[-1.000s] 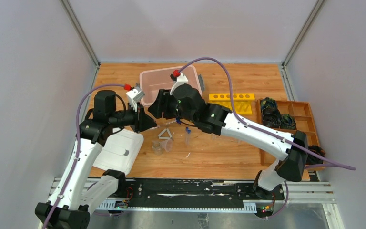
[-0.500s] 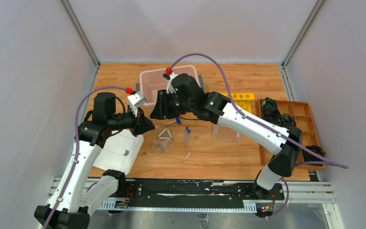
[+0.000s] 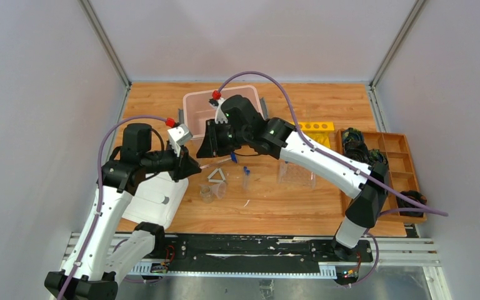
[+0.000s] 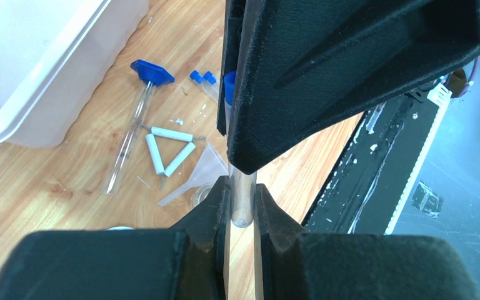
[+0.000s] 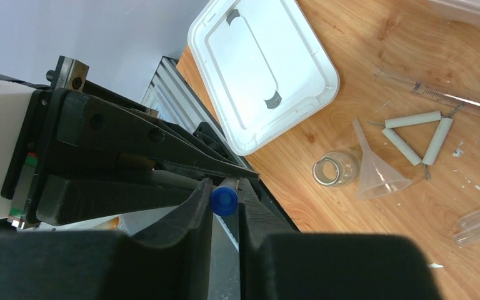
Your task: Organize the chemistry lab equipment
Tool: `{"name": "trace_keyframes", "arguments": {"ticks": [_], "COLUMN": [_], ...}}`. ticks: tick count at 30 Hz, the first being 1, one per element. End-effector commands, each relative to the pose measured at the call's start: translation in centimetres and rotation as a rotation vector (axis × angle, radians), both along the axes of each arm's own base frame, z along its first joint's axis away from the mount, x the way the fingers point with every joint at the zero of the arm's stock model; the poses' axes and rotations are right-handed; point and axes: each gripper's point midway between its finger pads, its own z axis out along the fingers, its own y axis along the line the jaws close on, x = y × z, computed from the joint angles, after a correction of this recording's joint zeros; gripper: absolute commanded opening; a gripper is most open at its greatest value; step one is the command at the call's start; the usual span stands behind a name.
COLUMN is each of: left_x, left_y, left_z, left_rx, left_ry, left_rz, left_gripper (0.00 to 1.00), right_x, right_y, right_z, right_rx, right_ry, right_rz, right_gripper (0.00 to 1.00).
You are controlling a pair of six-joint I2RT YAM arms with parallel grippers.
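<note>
Presently I report the scene from left to right. A white lid [image 3: 156, 197] lies flat on the worktop [image 3: 287, 206], beside the left arm. The left end effector [image 4: 242, 182] is clamped on the bare rounded end of a tube [image 4: 242, 209], which it holds clear of the worktop. The right end effector [image 5: 225, 182] meets it head-on, with its fingers pressed against either side of the same tube's blue cap. I therefore record one tube gripped at both ends, in the air on the near side of the pink bin [image 3: 195, 115].

On the worktop beneath the handover lies the rod [image 4: 128, 140], its blue tip nearest the bin. The triangle [image 4: 170, 134] lies just beside it. A funnel [image 5: 375, 169] lies on its side against a small jar [image 5: 334, 169], near the triangle. Two loose tubes [image 3: 245, 177] lie just right of the triangle. The clear rack [image 3: 297, 175] stands farther right, partly under the right forearm. A wooden tray [image 3: 403, 134] sits at the right edge, with black coiled items in its rear compartments.
</note>
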Motion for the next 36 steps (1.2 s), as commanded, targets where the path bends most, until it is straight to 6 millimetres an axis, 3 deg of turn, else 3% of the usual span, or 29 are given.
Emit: {"name": "trace_keyframes", "arguments": {"ticks": [1,3,5,6,7,8,11,15,18,22,28,36], "left_x": [-0.4,-0.4,-0.3,-0.1,0.1,0.3,0.9,2.2,3.0,3.3,3.1,3.6], "left_y": [-0.4,-0.3,-0.3,-0.3,-0.2,-0.1,0.3,1.3,1.9,2.0,2.1,2.5], "left_z": [1.3,1.2,1.1,1.0,1.0,0.9,0.8,0.8,0.9,1.0,0.3,-0.2], "left_rx": [-0.015,-0.013,-0.013,-0.011,-0.008,-0.003,0.021,0.066,0.087,0.088,0.099,0.128], "left_ry": [-0.072,-0.066,-0.056,-0.046,-0.033,-0.026,-0.026,-0.033,-0.02,-0.009,0.01,0.01], "left_rz": [-0.051,-0.049,-0.043,-0.03,-0.014,-0.001,0.031,0.106,0.165,0.192,0.193,0.201], "left_gripper": [0.0,0.0,0.04,0.24,0.54,0.75,0.99,1.0,1.0,1.0,1.0,1.0], "right_x": [1.2,1.3,1.4,1.5,1.9,2.2,3.4,4.1,4.4,4.0,3.9,4.8], "right_y": [-0.4,-0.7,-1.1,-1.4,-2.1,-2.9,-6.5,-13.2,-18.2,-23.0,-26.7,-28.0], "right_z": [-0.2,-0.3,-0.4,-0.5,-0.4,-0.6,-1.0,-2.3,-4.6,-7.4,-10.6,-12.7], "right_rx": [-0.011,-0.014,-0.022,-0.028,-0.038,-0.059,-0.144,-0.265,-0.391,-0.527,-0.64,-0.671], "right_ry": [0.012,0.012,0.009,0.006,-0.008,-0.023,-0.097,-0.175,-0.222,-0.271,-0.34,-0.397], "right_rz": [-0.019,-0.024,-0.026,-0.032,-0.05,-0.069,-0.144,-0.26,-0.356,-0.434,-0.504,-0.568], "right_gripper": [0.11,0.01,0.0,0.0,0.0,0.0,0.0,0.0,0.0,0.0,0.0,0.0]}}
